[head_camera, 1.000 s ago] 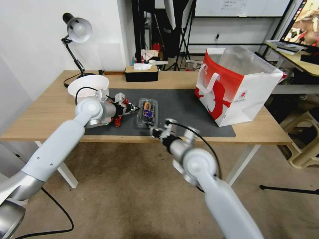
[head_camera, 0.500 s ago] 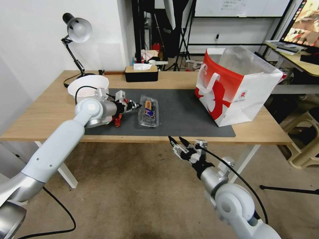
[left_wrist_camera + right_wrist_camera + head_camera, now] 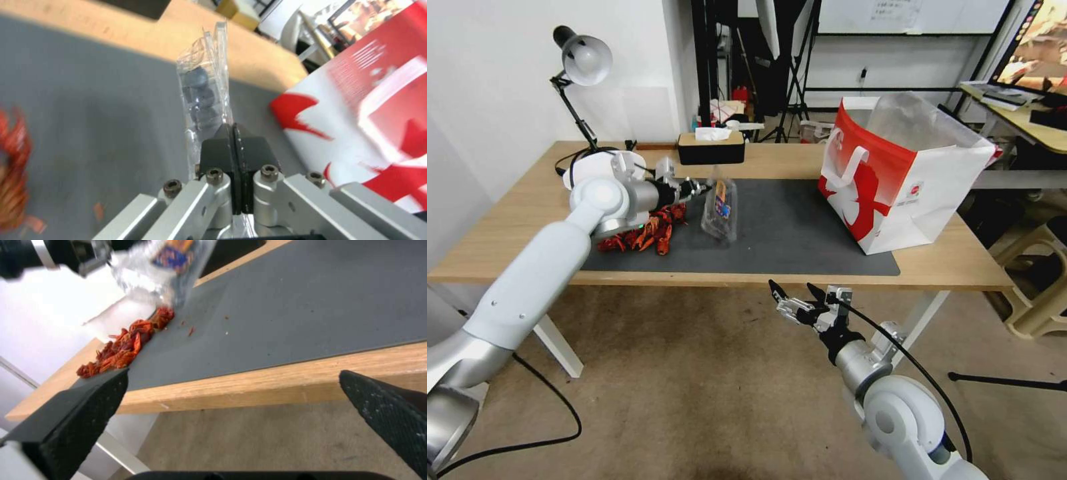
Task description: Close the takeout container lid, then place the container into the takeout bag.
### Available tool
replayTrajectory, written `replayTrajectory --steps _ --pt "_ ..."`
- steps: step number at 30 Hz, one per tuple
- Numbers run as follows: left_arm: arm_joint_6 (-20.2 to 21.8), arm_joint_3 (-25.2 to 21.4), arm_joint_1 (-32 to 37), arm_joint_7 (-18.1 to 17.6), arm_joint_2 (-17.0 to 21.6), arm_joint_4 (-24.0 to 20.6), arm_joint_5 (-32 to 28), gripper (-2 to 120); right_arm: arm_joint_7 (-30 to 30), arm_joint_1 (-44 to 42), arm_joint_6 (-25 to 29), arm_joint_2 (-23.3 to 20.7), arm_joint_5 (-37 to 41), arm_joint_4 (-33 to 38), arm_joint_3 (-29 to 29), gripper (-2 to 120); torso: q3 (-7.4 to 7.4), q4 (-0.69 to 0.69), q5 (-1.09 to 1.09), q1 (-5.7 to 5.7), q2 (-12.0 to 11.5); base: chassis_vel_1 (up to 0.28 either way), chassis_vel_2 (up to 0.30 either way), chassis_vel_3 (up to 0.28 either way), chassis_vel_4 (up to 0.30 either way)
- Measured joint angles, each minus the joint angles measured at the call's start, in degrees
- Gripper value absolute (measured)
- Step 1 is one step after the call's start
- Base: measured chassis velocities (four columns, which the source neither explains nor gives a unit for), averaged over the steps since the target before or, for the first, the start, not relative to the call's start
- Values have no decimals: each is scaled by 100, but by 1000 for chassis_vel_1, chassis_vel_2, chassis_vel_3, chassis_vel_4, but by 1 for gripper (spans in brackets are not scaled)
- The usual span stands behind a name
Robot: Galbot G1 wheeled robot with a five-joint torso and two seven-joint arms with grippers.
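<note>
Big change vs half a second back: takeout container was flat on grey mat, now up off it, hanging tilted, lid label facing 3 o'clock. Left claw clamped tight on its edge; blueberries inside look slid down, blurry though. Red crayfish pile now uncovered at 9 o'clock of container. Right claw spread wide, below counter front edge, barely moved. Takeout bag at 3 o'clock, well apart.
</note>
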Motion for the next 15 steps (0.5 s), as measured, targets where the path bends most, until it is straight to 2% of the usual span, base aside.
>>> replayTrajectory --steps 6,11,15 --pt "-70 337 -816 -53 -226 124 -151 0 -8 -63 9 110 -124 6 -7 114 0 0 2 0 0 0 0 0 0" --pt "-102 515 -1233 -67 -433 241 -220 0 -14 -105 12 158 -171 33 18 112 0 0 1 0 0 0 0 0 0" --pt "-189 857 -1959 -82 -916 575 -300 0 -42 -182 23 236 -270 55 51 103 0 1 2 0 0 0 0 0 0"
